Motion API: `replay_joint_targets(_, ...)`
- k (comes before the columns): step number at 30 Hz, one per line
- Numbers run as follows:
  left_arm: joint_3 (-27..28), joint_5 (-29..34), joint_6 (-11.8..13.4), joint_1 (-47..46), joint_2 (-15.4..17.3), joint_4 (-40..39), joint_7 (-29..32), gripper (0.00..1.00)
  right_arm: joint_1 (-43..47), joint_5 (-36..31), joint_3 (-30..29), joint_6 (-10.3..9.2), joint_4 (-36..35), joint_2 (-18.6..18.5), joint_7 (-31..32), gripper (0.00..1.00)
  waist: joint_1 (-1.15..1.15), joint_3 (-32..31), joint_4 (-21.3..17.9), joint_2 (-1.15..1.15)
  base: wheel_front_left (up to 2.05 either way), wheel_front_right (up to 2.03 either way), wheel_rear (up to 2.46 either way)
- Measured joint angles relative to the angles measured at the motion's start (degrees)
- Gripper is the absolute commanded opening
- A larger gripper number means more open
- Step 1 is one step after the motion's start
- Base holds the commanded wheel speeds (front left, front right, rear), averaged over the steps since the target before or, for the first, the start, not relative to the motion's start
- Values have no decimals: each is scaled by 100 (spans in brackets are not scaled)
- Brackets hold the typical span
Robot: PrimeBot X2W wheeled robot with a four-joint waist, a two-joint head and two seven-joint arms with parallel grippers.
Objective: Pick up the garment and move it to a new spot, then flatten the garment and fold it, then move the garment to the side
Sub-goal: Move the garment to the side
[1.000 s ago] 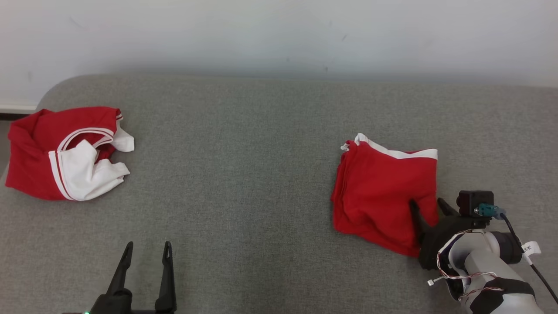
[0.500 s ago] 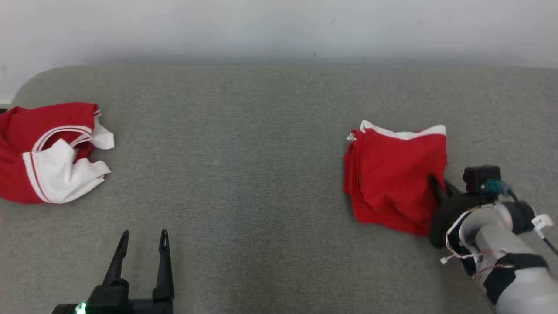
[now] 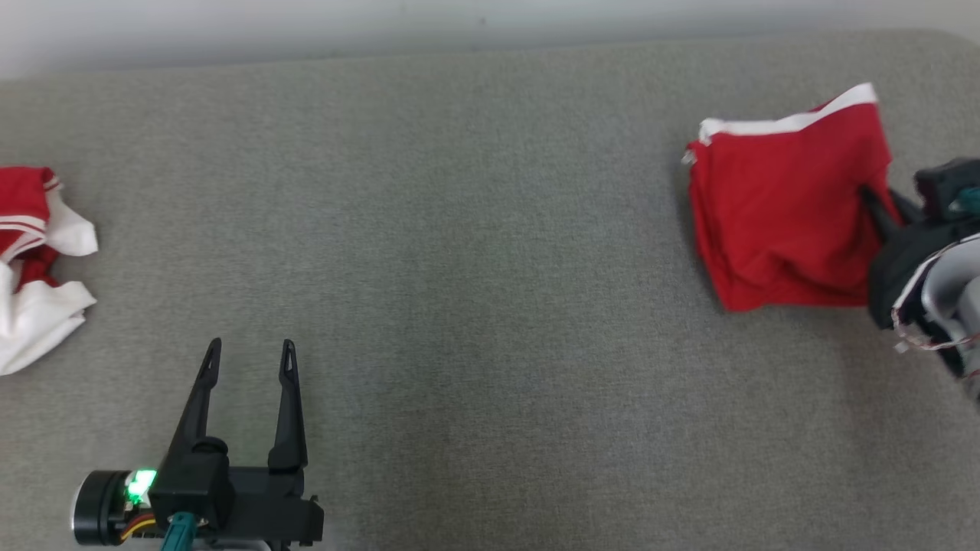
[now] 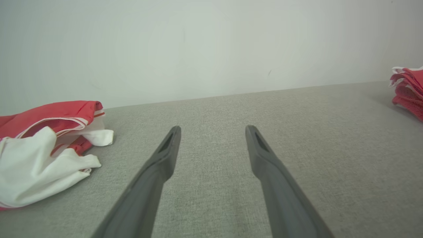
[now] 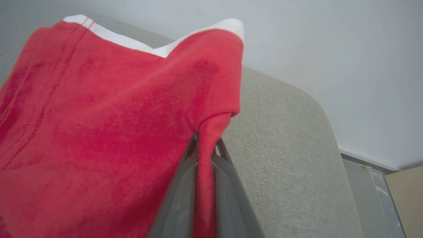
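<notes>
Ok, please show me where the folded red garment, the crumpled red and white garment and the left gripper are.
folded red garment (image 3: 781,214): head view, middle of its red top layer.
crumpled red and white garment (image 4: 33,172): left wrist view, its white part.
left gripper (image 3: 251,346): head view, midway between its fingertips.

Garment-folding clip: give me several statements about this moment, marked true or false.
1. The right gripper is shut on the folded red garment. True.
2. The left gripper holds the crumpled red-and-white garment. False: it is open and empty, apart from that garment.
3. The folded red garment lies at the robot's left. False: it is at the right.
4. The folded red garment has a white band along one edge. True.
</notes>
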Motion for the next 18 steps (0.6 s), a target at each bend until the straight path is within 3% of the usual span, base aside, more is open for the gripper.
replay_joint_targets(10,-55,123,7,-290,156,-259,0,100,-904,115,560,0,233,-733,-59,0,0,637,-307,0,0,0,0)
replay_joint_targets(18,-86,252,32,-483,318,-587,1,100,-1629,86,822,0,593,-1033,-207,0,0,1188,-467,1,0,0,0)
